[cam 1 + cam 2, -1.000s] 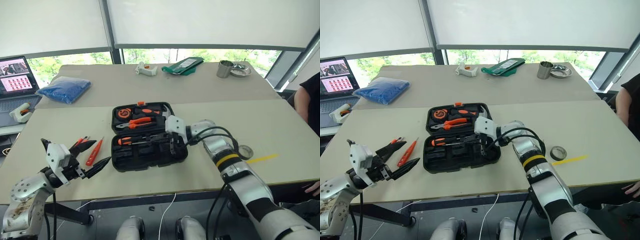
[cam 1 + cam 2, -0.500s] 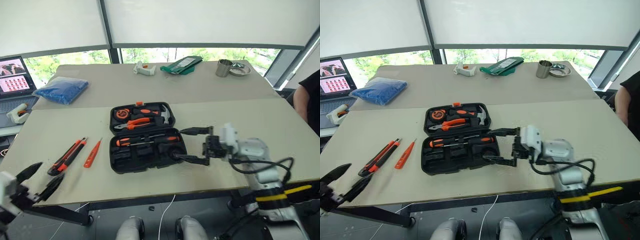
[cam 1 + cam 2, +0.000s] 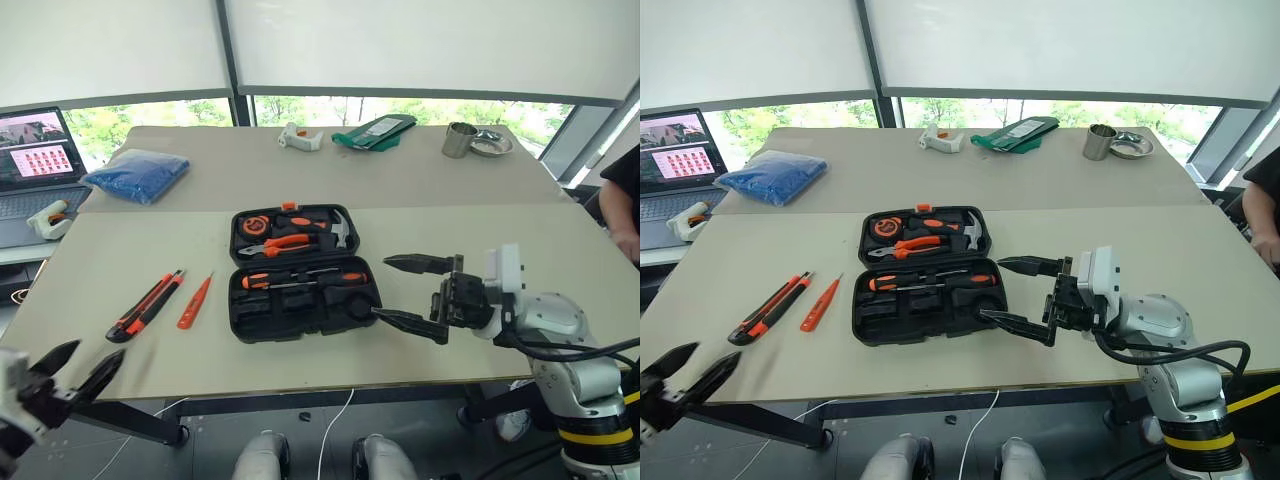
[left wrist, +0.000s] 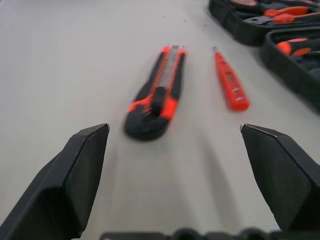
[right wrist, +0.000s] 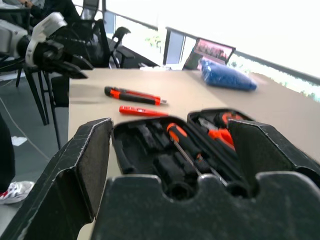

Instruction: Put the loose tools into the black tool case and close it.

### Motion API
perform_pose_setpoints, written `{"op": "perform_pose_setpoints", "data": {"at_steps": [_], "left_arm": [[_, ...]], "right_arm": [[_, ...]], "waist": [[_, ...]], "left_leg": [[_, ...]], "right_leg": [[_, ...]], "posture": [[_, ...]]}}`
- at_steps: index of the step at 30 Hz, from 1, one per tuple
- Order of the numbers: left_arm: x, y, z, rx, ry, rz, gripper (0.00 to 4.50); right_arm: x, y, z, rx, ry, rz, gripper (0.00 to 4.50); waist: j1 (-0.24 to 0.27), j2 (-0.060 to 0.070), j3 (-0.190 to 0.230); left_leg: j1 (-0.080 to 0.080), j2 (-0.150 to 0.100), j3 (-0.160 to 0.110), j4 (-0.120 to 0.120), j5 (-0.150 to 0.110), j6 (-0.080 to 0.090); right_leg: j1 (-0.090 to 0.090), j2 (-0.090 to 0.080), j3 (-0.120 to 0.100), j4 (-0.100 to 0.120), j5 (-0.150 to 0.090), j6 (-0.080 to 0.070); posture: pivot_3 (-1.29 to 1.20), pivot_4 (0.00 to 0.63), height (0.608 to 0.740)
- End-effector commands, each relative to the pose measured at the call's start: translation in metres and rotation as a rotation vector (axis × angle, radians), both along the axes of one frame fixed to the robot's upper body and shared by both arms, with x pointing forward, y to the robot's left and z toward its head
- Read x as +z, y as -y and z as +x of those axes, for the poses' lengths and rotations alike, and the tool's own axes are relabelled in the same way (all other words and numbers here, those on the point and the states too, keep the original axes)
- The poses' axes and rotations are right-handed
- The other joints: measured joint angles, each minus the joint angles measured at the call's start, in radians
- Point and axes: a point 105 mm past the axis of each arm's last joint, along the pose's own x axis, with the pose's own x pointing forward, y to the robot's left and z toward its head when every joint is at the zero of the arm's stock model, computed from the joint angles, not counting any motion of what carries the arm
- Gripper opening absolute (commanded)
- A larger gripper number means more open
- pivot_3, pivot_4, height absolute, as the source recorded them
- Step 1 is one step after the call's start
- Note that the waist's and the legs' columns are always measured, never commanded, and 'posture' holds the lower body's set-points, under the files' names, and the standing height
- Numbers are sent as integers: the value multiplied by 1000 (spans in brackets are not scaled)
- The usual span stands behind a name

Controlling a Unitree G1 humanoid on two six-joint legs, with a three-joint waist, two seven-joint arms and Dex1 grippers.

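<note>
I can read no text, label, brand or number on anything here. The laptop [image 3: 35, 160] beyond the counter's far left corner has a lit screen with a grid of small red tiles, but no word on it is legible to me. The green packet [image 3: 372, 131] at the counter's far edge carries a pale label; its print is too small to make out. The tools in the case [image 3: 300, 272] and the knife [image 4: 157, 92] and tester [image 4: 230, 82] on the counter show no marking I can read.
</note>
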Motion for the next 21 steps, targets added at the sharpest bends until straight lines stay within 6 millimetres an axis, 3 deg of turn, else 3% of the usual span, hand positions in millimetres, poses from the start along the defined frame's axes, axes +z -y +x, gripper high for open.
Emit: {"op": "perform_pose_setpoints", "data": {"at_steps": [1, 9, 16, 19, 21], "left_arm": [[-4, 28, 17, -9, -37, 22, 4500], [-21, 59, 56, 71, -131, 22, 4500], [-36, 61, 76, 128, -182, 70, 4500], [-39, 62, 88, 139, -174, 81, 3825], [-41, 63, 93, 134, -178, 84, 3083]], "right_arm": [[12, 1, 4, 3, 41, -12, 4274], [17, 3, 12, 16, 66, -27, 4274], [19, 6, 11, 9, 73, -32, 4274], [19, 8, 10, 2, 69, -36, 4500], [18, 9, 10, 0, 67, -40, 4500]], "waist": [[-2, 0, 0], [2, -1, 0], [2, -1, 0], [7, 0, 0], [13, 0, 0]], "left_leg": [[0, 0, 0, 0, 0, 0], [1, 2, 0, 2, 2, 2], [5, 2, -1, 2, 1, 0], [6, 2, -1, 2, 1, 0], [7, 1, -1, 2, 0, 0]], "right_leg": [[0, 1, 0, 0, 1, -1], [7, 11, 2, 3, 5, 4], [12, 10, 3, 2, 2, 0], [13, 10, 3, 2, 2, -1], [14, 10, 3, 2, 2, -1]], "posture": [[0, 150, 740], [0, 150, 740], [0, 150, 740], [0, 150, 740], [0, 150, 740]]}}
